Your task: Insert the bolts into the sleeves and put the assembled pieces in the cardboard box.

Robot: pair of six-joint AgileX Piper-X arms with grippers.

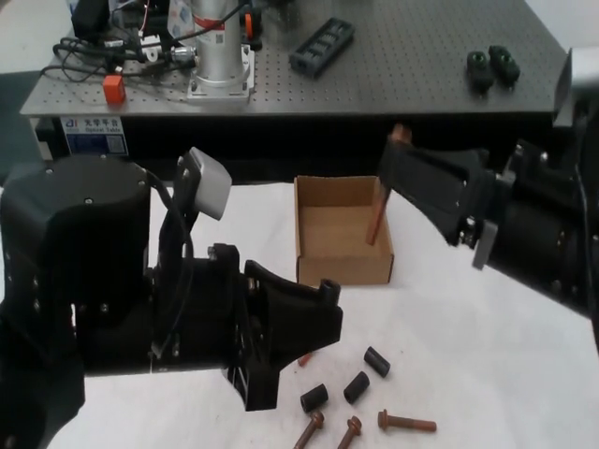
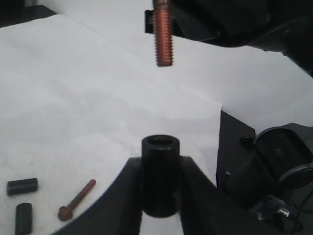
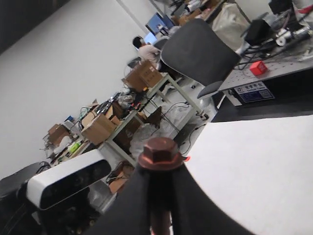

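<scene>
Left arm: the left pincer (image 2: pixel 160 169) is closed on a black sleeve (image 2: pixel 160 181), held upright with its open end up, low over the white sheet (image 1: pixel 487 355)
Right arm: the right pincer (image 3: pixel 159 183) grips a copper bolt (image 3: pixel 159 152) by the shank just under its six-sided head, threaded end hanging down
Bolt and sleeve: in the left wrist view the threaded tip hangs above the sleeve's mouth, with a clear gap between them
Box: the cardboard box (image 1: pixel 342 267) sits open on the sheet between the two arms; in the high view the held bolt shows against its opening
Loose parts: three loose sleeves (image 1: pixel 356 386) and four loose bolts (image 1: pixel 407 423) lie on the sheet in front of the box, beside the left arm
Behind: a metal table (image 1: pixel 421 65) with an orange block (image 1: pixel 113 89) on it
</scene>
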